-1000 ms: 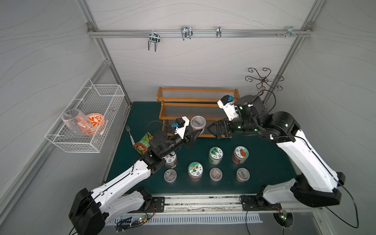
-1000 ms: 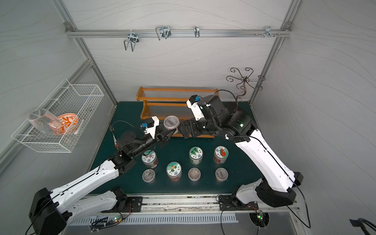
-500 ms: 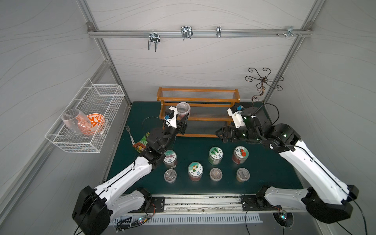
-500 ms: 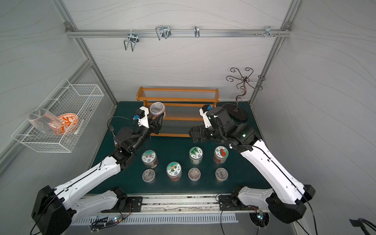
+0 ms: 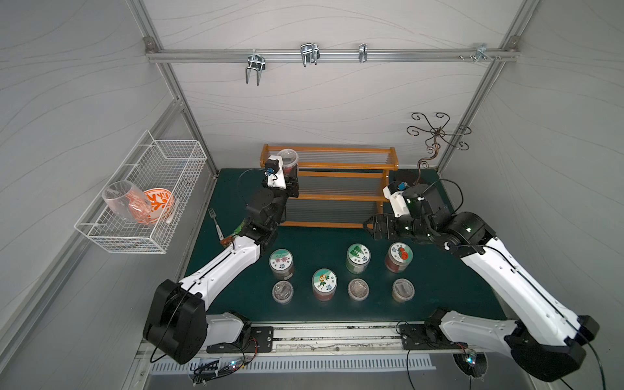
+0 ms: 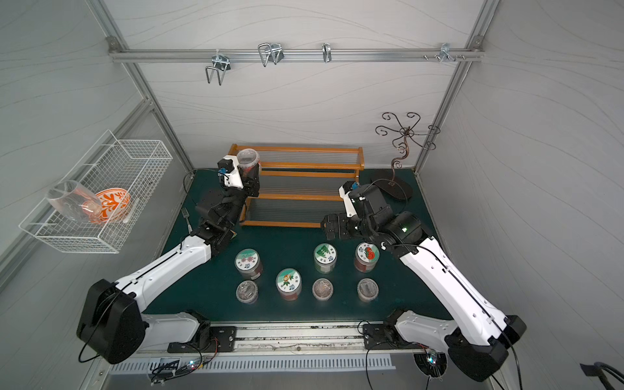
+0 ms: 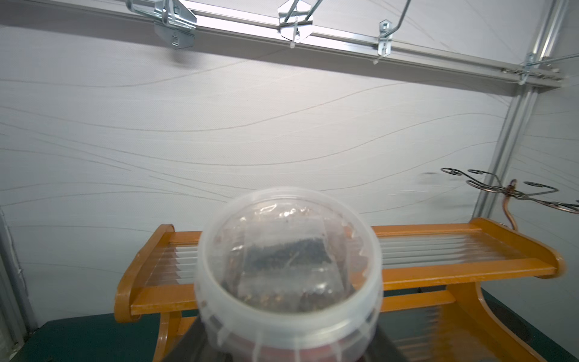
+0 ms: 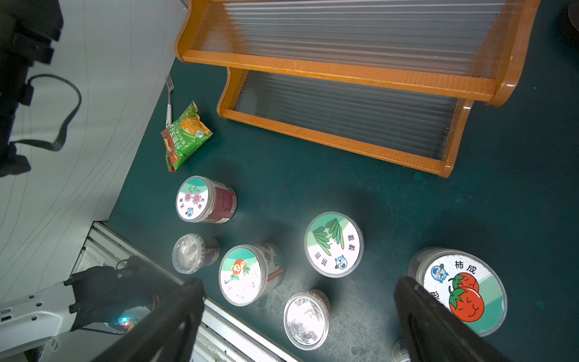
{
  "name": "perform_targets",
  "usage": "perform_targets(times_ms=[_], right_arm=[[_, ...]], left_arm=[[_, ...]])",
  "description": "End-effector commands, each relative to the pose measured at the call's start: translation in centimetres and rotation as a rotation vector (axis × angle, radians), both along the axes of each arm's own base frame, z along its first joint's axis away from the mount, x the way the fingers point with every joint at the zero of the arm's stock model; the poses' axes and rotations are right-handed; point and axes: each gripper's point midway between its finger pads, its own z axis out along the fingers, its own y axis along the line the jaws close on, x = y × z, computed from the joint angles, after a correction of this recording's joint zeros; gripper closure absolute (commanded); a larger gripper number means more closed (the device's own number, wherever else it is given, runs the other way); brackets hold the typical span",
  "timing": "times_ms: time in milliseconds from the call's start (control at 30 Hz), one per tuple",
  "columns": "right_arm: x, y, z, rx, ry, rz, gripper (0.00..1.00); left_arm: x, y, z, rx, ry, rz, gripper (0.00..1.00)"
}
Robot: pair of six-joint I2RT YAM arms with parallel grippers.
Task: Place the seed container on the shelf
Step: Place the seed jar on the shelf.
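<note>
The seed container [image 5: 287,158] [image 6: 248,158] is a small jar with a clear lid and dark seeds inside. My left gripper [image 5: 289,170] [image 6: 252,173] is shut on its body and holds it upright. It hangs at the left end of the shelf [image 5: 337,165] [image 6: 304,165], level with the top tier. In the left wrist view the container [image 7: 288,266] hides part of the top tier [image 7: 454,254], and I cannot tell whether they touch. My right gripper [image 5: 371,228] [image 8: 300,313] is open over the mat in front of the shelf's right end, with nothing between its fingers.
Several lidded seed jars [image 5: 358,258] [image 8: 333,244] stand in two rows on the green mat [image 5: 439,280]. A snack packet [image 8: 185,134] and a fork [image 5: 214,219] lie at the mat's left. A white wire basket [image 5: 141,202] hangs on the left wall. A curly metal stand [image 5: 435,135] is at the back right.
My left arm has carried the container back and to the left, up to the top tier's left end. My right arm has drawn back from the shelf, lower and to the right, still open.
</note>
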Motion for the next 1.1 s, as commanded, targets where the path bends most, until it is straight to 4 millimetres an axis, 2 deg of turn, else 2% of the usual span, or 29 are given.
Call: perform_targets(times_ms=[0,300,533,833,1067], right_arm=[[0.2,0.4,0.3,0.031,-0.002,0.001,0.01],[0.4,0.4,-0.5,0.032,0.014,0.004,0.01],[0.4,0.3,-0.9,0.032,0.023,0.006,0.01],[0.4,0.1,-0.6,0.043,0.019,0.007,0.01],[0.4,0.0,-0.7,0.049,0.024,0.007,0.01]], left_arm=[[1.1,1.5,3.7,-0.072,-0.087,0.059,0.53],[4.8,1.6,2.8,-0.072,-0.041,0.098,0.53],[7.4,1.7,1.3,-0.07,0.014,0.123,0.54],[9.3,2.3,-0.9,-0.054,0.082,0.174,0.55],[10.1,3.1,-2.1,-0.048,0.124,0.219,0.56]])
